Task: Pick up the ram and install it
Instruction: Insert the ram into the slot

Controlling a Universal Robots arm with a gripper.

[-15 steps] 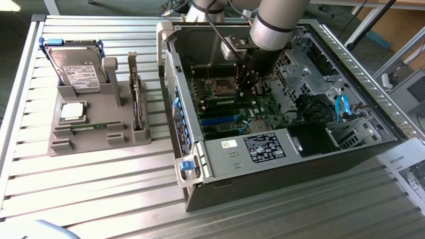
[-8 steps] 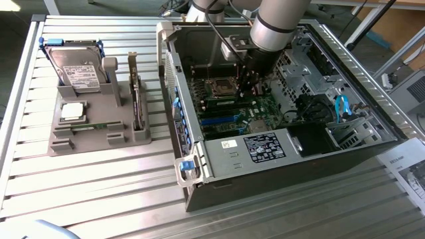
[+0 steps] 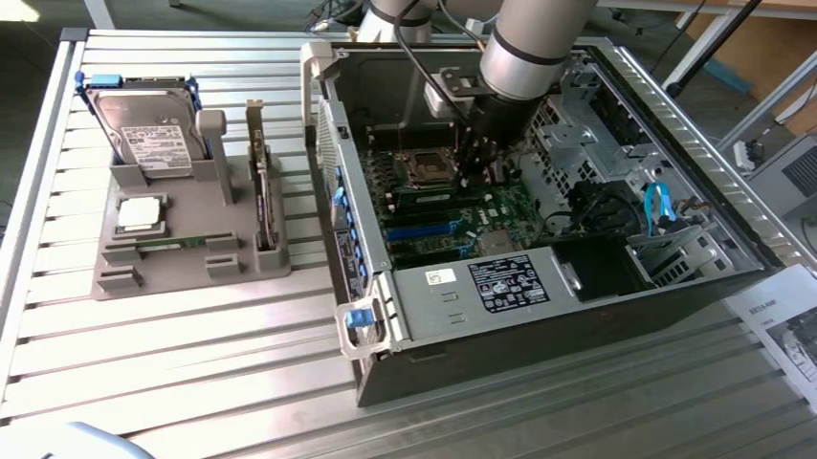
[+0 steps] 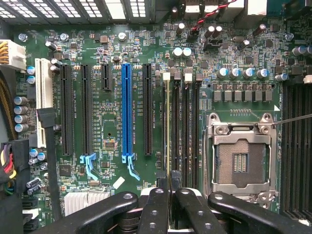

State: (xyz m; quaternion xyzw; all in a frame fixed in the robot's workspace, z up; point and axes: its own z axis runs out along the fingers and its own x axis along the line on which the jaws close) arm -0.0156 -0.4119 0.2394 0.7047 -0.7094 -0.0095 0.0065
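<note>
Set inside the case (image 3: 581, 330) with gripper (image 4: 169, 194) clenched on the ram (image 4: 169, 126), stick edge-on in line with the memory slot (image 4: 166, 76) just beside the black card slot (image 4: 147, 109); in the exterior view, spare ram (image 3: 166, 243) in the holder (image 3: 153, 273) at the case's nine o'clock.

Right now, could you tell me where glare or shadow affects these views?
Exterior view: sunlight glares off the slatted table; the computer case interior is shadowed. Wrist view: the motherboard is evenly lit; the vents wash out white; the tool gripping the ram is dark.
</note>
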